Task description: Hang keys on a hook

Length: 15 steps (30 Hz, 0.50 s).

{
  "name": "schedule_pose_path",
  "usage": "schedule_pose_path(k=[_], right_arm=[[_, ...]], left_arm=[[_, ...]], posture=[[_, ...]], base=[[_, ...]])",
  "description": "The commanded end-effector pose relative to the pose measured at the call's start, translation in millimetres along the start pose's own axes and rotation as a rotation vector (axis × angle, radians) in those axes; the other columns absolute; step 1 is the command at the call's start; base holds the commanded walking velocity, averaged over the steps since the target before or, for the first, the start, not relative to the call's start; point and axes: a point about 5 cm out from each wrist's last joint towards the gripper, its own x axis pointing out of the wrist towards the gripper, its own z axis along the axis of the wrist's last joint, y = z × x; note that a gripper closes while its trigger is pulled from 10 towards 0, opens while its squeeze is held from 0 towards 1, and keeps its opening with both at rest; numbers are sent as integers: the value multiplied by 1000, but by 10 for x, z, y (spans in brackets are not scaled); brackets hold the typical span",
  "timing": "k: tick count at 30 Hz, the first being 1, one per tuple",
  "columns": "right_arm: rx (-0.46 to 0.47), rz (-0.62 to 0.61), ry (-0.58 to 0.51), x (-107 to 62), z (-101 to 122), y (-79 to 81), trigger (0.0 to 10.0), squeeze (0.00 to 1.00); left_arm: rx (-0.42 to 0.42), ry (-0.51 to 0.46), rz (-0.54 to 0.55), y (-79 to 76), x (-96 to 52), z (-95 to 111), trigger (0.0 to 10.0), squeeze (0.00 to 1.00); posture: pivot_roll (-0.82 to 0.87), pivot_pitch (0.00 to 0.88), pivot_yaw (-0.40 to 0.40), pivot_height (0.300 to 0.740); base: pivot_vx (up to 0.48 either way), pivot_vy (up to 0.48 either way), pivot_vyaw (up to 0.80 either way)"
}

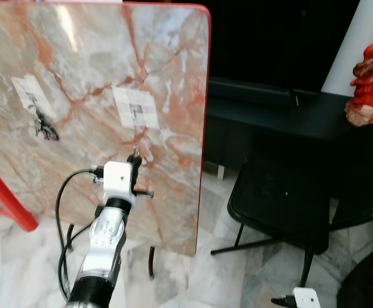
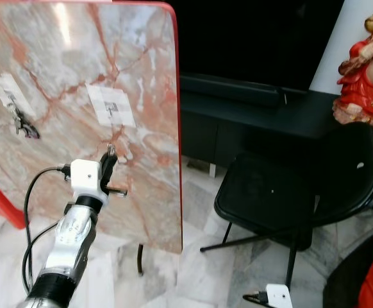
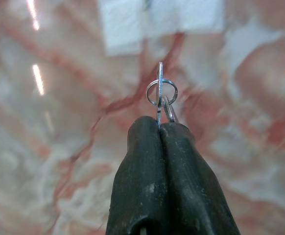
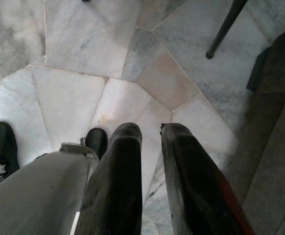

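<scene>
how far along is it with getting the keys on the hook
Done: the left gripper has its jaws shut on the keys and has raised them to the marble board. In hand: lining the key ring up just below the hook on its white pad. Left: slipping the ring over the hook and letting go. The right gripper hangs idle over the floor.

A pink-veined marble slab [image 1: 84, 96] stands upright, glossy with light streaks. A black chair [image 1: 282, 199] sits on the pale marble floor [image 1: 199, 282], before a low black cabinet [image 1: 270, 109] bearing a red figurine [image 1: 371, 83].
</scene>
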Motion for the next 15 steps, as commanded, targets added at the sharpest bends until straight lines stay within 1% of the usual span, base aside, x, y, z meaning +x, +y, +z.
schedule_pose_path(k=[1, 2, 4, 6, 8, 12, 15], right_arm=[[0, 1, 0, -1, 0, -5, 10000, 0], [-1, -1, 1, -2, 0, -9, 10000, 0], [-1, -1, 1, -2, -1, -10, 10000, 0], [-6, -1, 1, -3, 1, -17, 10000, 0], [-18, 0, 2, -3, 6, -22, 10000, 0], [-30, 4, -1, -2, 15, -20, 10000, 0], [-26, 6, -3, -1, 17, -14, 10000, 0]], left_arm=[[30, -16, 1, 35, -97, 23, 10000, 0], [44, 0, 19, 81, -191, -11, 10000, 0], [48, 3, 23, 90, -208, -18, 10000, 0], [49, 15, 47, 137, -276, -30, 10000, 0], [49, 15, 64, 162, -306, -13, 10000, 0], [40, 2, 52, 131, -261, 39, 10000, 0], [51, 1, -1, 52, -223, 43, 10000, 0]], posture=[[-19, 0, -13, 721], [-16, 0, -16, 721], [-16, 0, -16, 721], [-4, 0, -27, 721], [4, 0, -35, 721], [-2, 0, -31, 721], [-8, 0, -27, 721]], base=[[262, 0, 0], [259, 0, 0], [259, 0, 0], [262, 0, 0], [261, 0, 0], [266, 0, 0], [270, 0, 0]])
